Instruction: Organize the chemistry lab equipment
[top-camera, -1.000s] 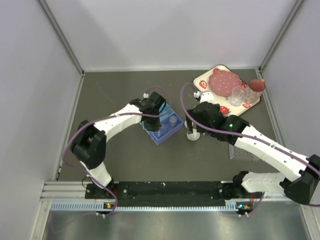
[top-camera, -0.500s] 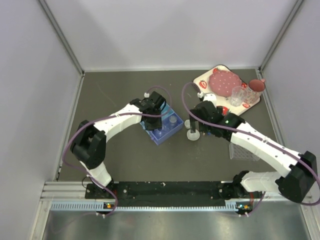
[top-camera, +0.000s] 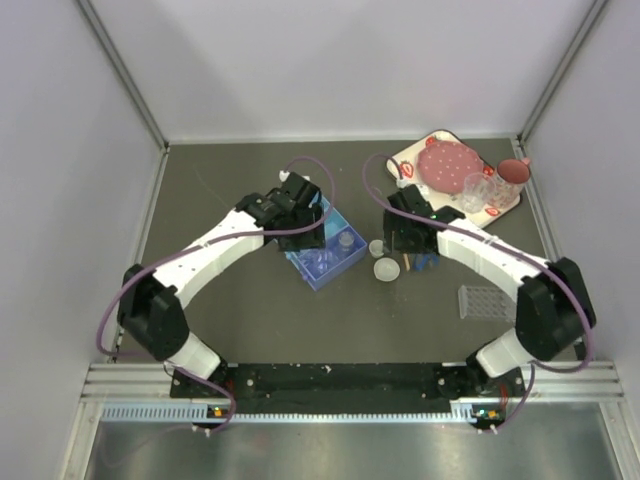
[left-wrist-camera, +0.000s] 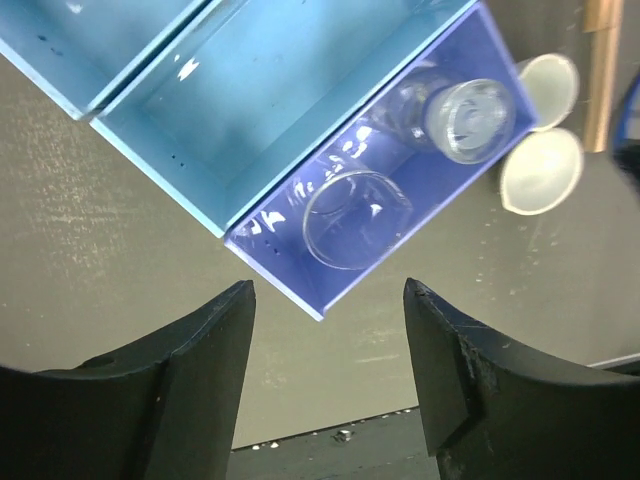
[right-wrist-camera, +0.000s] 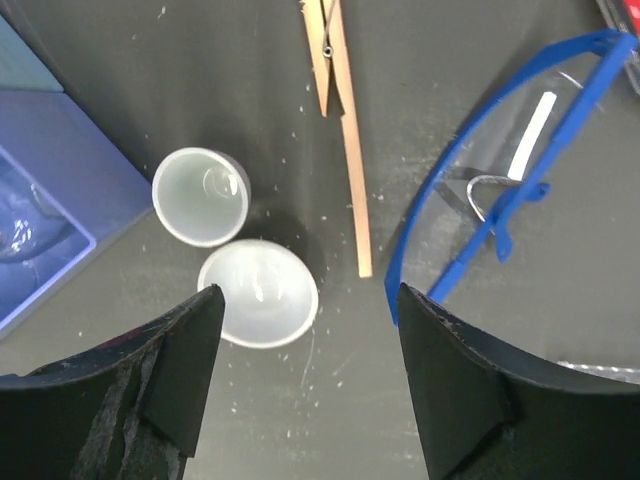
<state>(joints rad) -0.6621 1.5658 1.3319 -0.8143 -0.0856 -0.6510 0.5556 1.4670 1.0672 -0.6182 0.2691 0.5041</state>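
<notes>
Two small round whitish dishes (right-wrist-camera: 200, 195) (right-wrist-camera: 260, 292) lie side by side on the dark table, right of a blue compartment box (top-camera: 318, 268). Two clear glass vessels (left-wrist-camera: 350, 215) (left-wrist-camera: 465, 115) rest in the box's darker-blue end section. Thin tan wooden tongs (right-wrist-camera: 340, 120) lie beside the dishes, with blue-framed safety glasses (right-wrist-camera: 500, 200) further right. My left gripper (left-wrist-camera: 328, 290) hangs open and empty above the box's corner. My right gripper (right-wrist-camera: 308, 295) is open and empty above the nearer dish and the tip of the tongs. A clear well rack (top-camera: 484, 300) sits near the right arm.
A white strawberry-print tray (top-camera: 408, 163) with a pink plate and glasses stands at the back right. Grey walls close in the table on three sides. The box's lighter blue compartments (left-wrist-camera: 250, 90) hold nothing visible.
My left gripper opened and lifted off the blue box. My right arm came down toward the dishes, jaws narrowing slightly, and its elbow swung outward.
</notes>
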